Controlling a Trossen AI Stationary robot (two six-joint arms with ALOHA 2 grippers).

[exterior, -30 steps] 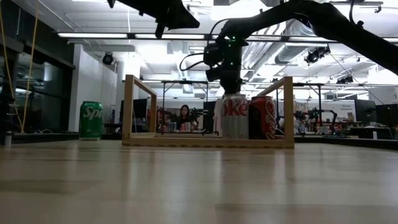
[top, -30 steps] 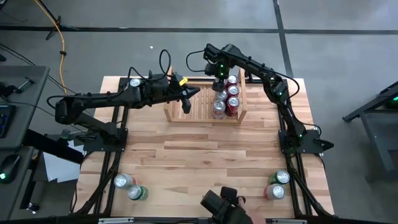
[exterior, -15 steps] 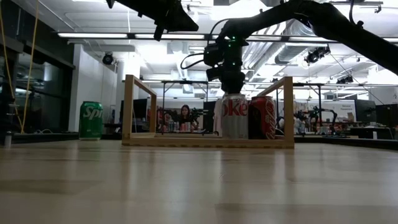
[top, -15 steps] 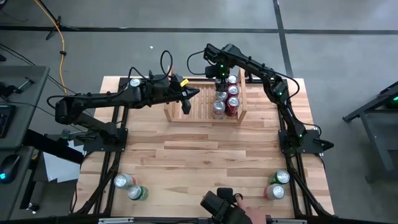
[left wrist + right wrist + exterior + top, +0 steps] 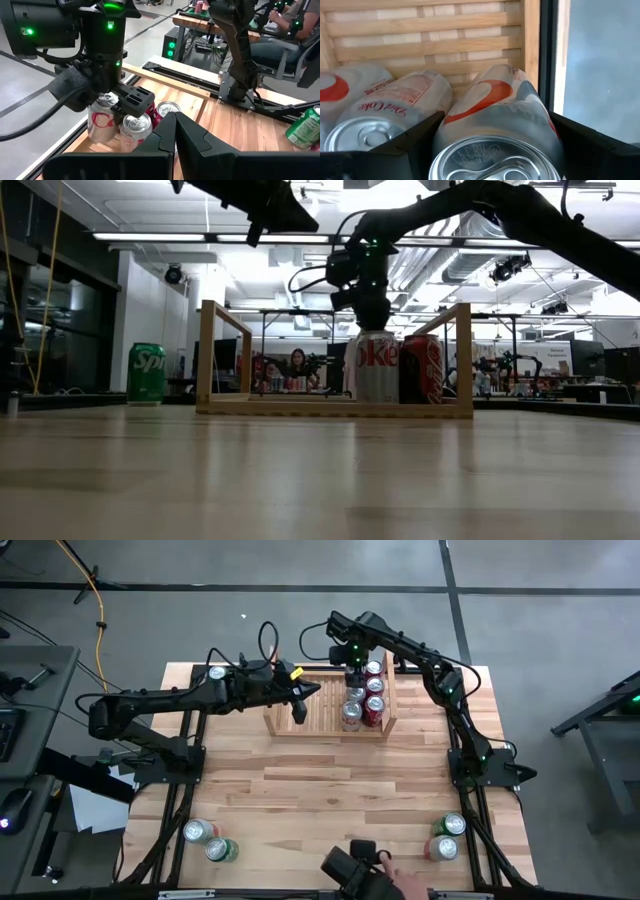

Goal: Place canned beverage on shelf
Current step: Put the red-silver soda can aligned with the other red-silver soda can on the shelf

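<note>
A: Hidden much?
B: Found the slatted base of the shelf (image 5: 280, 726) covered by cans at its right end. Saw the silver can (image 5: 495, 125) cut off low in the right wrist view.

A: Differences between views?
B: Caught can sides at table height, red can (image 5: 422, 368) by the right board. Got tops from above.

A: Grippers?
B: Noted right gripper (image 5: 352, 665) over the far right corner, fingers spread astride the silver can, contact unclear. Noted left gripper (image 5: 298, 708) pinched together above the bare left half.

A: Shelf?
B: Logged pale wood, two upright boards, far middle of table.
</note>
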